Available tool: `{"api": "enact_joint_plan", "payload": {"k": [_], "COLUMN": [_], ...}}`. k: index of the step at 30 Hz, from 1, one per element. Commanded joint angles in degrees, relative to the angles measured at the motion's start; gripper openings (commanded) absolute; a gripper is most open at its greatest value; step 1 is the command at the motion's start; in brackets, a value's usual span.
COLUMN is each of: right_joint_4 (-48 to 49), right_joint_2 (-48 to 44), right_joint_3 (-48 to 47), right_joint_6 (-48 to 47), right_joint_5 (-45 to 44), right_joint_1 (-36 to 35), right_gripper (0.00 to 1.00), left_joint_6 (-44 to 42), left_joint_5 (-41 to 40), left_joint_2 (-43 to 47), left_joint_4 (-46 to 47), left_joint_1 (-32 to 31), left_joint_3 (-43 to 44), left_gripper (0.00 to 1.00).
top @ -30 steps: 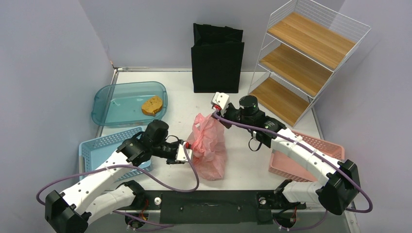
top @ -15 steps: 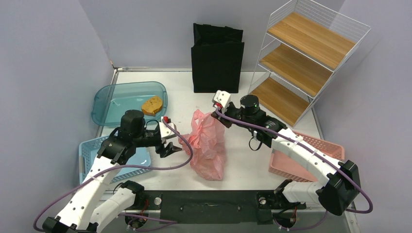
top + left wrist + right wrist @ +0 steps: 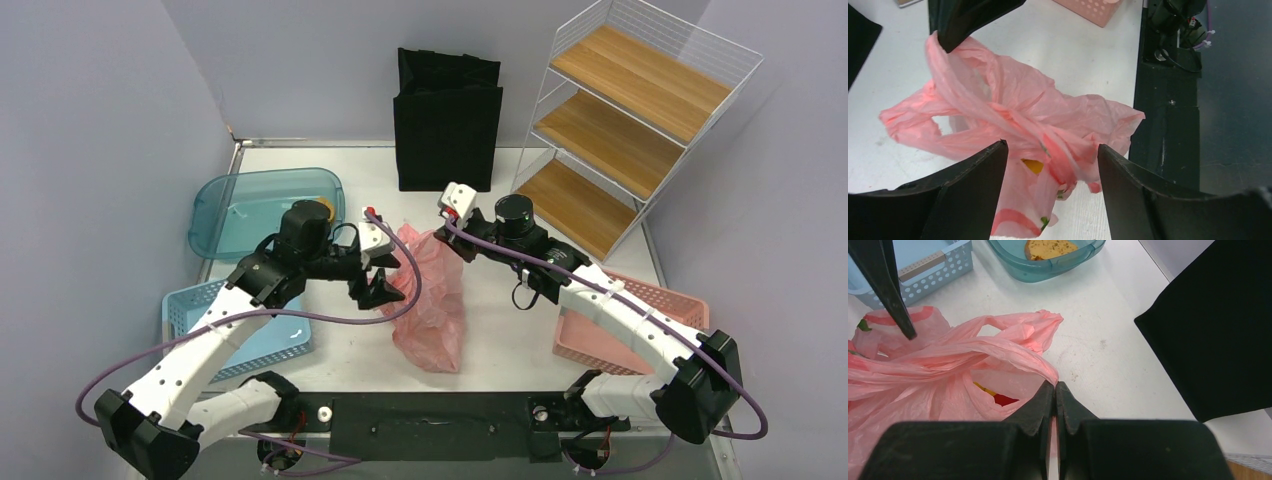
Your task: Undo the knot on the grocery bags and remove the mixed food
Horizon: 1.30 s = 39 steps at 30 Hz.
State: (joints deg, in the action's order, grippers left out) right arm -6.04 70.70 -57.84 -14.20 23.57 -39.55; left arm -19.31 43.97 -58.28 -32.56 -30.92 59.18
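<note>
Pink grocery bag (image 3: 432, 300) is slumped mid-tabletop (image 3: 520, 340) between the two arms, in front of the black tote (image 3: 447, 120). Right gripper (image 3: 1054, 386) has its fingers pinched tight on one bag handle (image 3: 998, 347). Left gripper (image 3: 1050, 150) has its fingers spread wide either side of the twisted knot (image 3: 1048, 132), not squeezing it.

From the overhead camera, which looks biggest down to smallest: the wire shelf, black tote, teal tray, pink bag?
1. Wire shelf.
2. Black tote and teal tray: about alike, and the left arm hides part of the tray.
3. Pink bag.
</note>
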Motion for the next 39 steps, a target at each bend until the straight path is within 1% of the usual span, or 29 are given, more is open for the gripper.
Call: {"api": "enact_joint_plan", "payload": {"k": [1, 2, 3, 4, 5, 6, 7, 8, 10, 12, 14, 19, 21, 22, 23, 24, 26, 28, 31, 34, 39], "right_joint_4": [3.8, 3.6, 3.5, 3.1, 2.8, 2.0, 1.5, 0.7, -0.4, -1.8, -3.5, -8.7, -9.6, -9.6, -9.7, -9.6, -9.1, -8.3, -8.2, -8.9, -14.8], "right_joint_2": [-1.7, -1.9, -2.1, -2.3, -2.4, -2.7, -2.8, -3.2, -4.1, -5.0, -5.6, -5.8, -4.7, -3.8, -3.3, -2.3, -1.1, 0.3, 3.3, 6.1, 11.6], "right_joint_3": [-2.6, -2.6, -2.5, -2.5, -2.5, -2.5, -2.5, -2.3, -1.7, -0.8, 0.1, -0.7, -3.0, -3.8, -5.5, -6.3, -8.5, -10.5, -13.9, -16.8, -20.1], "right_joint_6": [1.0, 1.0, 1.0, 1.1, 1.2, 1.4, 1.5, 1.5, 1.5, 1.4, 1.1, 0.3, 0.9, 1.0, 1.1, 1.1, 0.8, 0.8, 0.6, -1.3, -6.5], "right_joint_5": [-1.2, -1.5, -1.8, -2.4, -2.7, -3.4, -3.9, -4.1, -4.3, -4.4, -3.9, -0.8, 0.7, 0.9, 0.8, 0.5, -0.3, -0.6, -0.3, 1.4, 3.5], "right_joint_1": [-0.7, -0.7, -0.6, -0.2, 0.1, 0.8, 1.2, 2.0, 3.5, 5.0, 6.8, 8.8, 8.2, 7.4, 6.4, 5.9, 4.4, 3.7, 3.6, 3.4, 2.9], "right_gripper": [0.0, 0.0, 0.0, 0.0, 0.0, 0.0, 0.0, 0.0, 0.0, 0.0, 0.0, 0.0, 0.12, 0.29, 0.37, 0.48, 0.57, 0.6, 0.61, 0.61, 0.61], "left_joint_6": [3.3, 3.2, 1.8, 0.7, -1.6, -3.4, -4.2, -6.3, -10.0, -14.0, -17.7, -21.4, -22.1, -22.1, -22.2, -23.2, -25.2, -28.2, -31.3, -31.9, -32.2], "left_joint_5": [-2.3, -2.4, -2.3, -2.2, -2.2, -2.6, -2.8, -2.7, -1.6, -0.6, -0.7, 0.1, 0.6, 0.7, 1.2, 1.5, 2.4, 3.2, 3.6, 3.3, 2.4], "left_joint_2": [-2.0, -2.3, -2.6, -2.6, -2.2, -1.4, -0.8, 0.5, 2.6, 4.0, 4.9, 5.9, 5.6, 5.1, 4.7, 3.9, 2.5, 1.5, 1.2, 1.2, 1.3], "left_joint_4": [4.9, 4.4, 2.5, 1.3, -1.0, -2.0, -2.8, -2.9, -3.2, -4.4, -5.6, -3.9, -2.0, -0.7, -0.2, -0.1, -1.2, -3.1, -4.2, -3.9, -3.4], "left_joint_1": [-2.6, -2.6, -2.5, -2.5, -2.1, -1.7, -0.1, 1.4, 7.4, 10.3, 11.3, 11.6, 11.4, 11.3, 11.2, 11.1, 10.7, 10.4, 9.8, 9.5, 9.2], "left_joint_3": [1.8, 2.1, 2.3, 2.4, 2.3, 1.7, 1.1, -0.2, -1.5, -1.9, -1.8, -2.6, -2.5, -2.4, -1.8, -1.5, 0.1, 1.4, 2.1, 2.2, 2.7], "left_gripper": [0.58, 0.52, 0.4, 0.32, 0.15, 0.02, 0.0, 0.0, 0.0, 0.0, 0.0, 0.0, 0.0, 0.0, 0.0, 0.0, 0.0, 0.0, 0.0, 0.0, 0.0]}}
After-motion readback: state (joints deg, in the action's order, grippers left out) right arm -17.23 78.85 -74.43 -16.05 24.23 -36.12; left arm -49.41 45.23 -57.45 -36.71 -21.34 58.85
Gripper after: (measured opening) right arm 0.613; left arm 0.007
